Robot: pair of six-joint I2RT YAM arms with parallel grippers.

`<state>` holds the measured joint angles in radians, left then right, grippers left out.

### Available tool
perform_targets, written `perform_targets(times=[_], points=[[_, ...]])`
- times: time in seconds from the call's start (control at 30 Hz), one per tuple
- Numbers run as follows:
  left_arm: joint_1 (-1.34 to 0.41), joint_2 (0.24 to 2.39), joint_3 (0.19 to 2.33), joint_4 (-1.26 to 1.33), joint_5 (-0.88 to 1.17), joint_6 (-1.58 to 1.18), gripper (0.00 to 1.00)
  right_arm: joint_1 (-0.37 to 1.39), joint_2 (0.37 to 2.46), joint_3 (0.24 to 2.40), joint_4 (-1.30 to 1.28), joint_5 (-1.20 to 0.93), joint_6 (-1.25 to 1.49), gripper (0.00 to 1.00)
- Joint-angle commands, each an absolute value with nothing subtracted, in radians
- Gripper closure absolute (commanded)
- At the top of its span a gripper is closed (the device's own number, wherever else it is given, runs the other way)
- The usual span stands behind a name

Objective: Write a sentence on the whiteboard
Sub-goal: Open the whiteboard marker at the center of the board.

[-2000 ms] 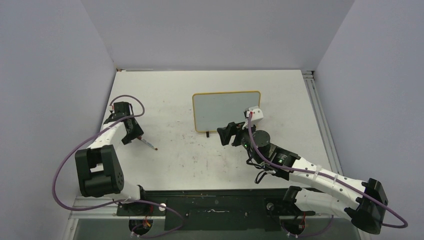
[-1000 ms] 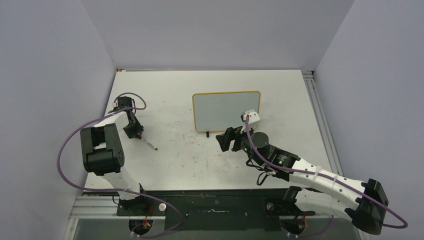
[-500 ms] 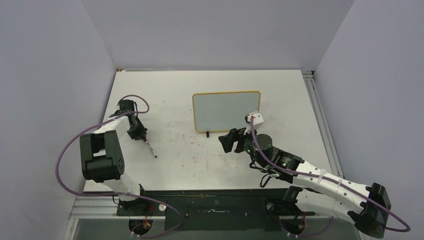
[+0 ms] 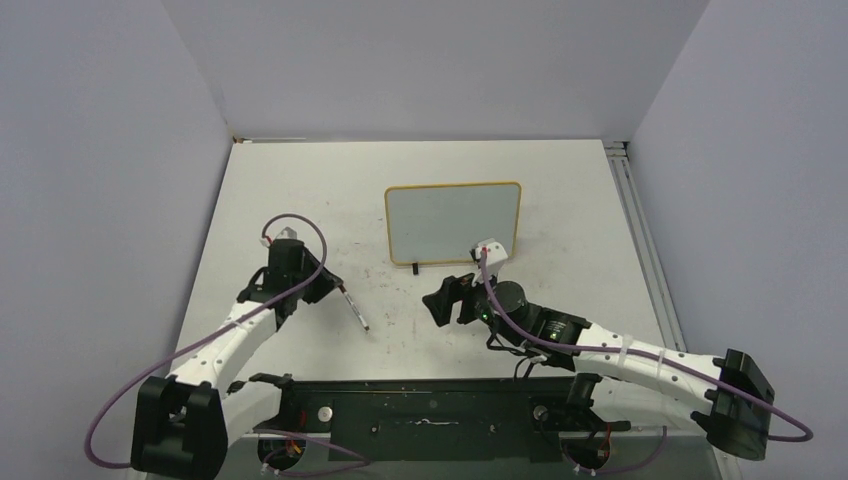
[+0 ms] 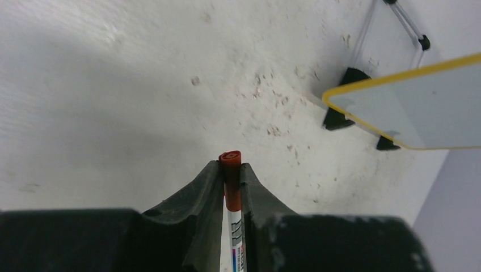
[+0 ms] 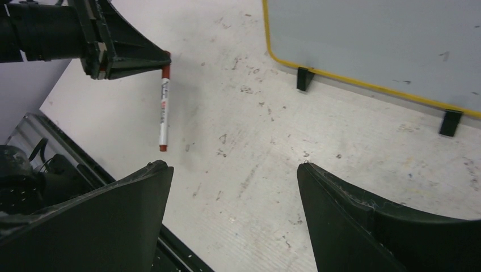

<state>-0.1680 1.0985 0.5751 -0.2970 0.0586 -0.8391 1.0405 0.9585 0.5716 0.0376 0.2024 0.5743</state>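
You've got the counter point(image 4: 300, 190) with the whiteboard point(image 4: 452, 222) propped upright near its middle. Your right fingers point(image 6: 113, 209) are spread wide, holding nothing, just in front of the board. Your left fingers point(image 5: 193, 215) are pinched on the marker point(image 5: 231, 181) near its red end, well left of the board.

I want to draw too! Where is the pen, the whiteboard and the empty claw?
pen point(image 6: 164, 110), right wrist view, middle of its white barrel.
whiteboard point(image 4: 452, 218), top view, middle of its blank face.
right gripper point(image 6: 233, 167), right wrist view, gap between its open fingertips.
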Motion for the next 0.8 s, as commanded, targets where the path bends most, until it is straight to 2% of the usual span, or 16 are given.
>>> perform_targets(times=[0.0,0.23,0.57,0.67,0.77], points=[[-0.311,0.956,0.462,-0.139,0.014,-1.127,1.0,1.096,1.025,0.551,0.2,0.149,0.62,0.15],[-0.526,0.889,0.396,-0.033,-0.091,-1.321,1.0,1.12,1.143,0.551,0.325,0.026,0.663,0.12],[-0.626,0.932,0.397,0.073,-0.119,-1.371,1.0,1.14,1.286,0.616,0.27,0.008,0.691,0.29],[-0.636,0.937,0.384,0.092,-0.113,-1.389,1.0,1.143,1.302,0.625,0.276,-0.026,0.695,0.38],[-0.644,0.934,0.375,0.098,-0.122,-1.393,1.0,1.149,1.317,0.637,0.281,-0.033,0.695,0.57]])
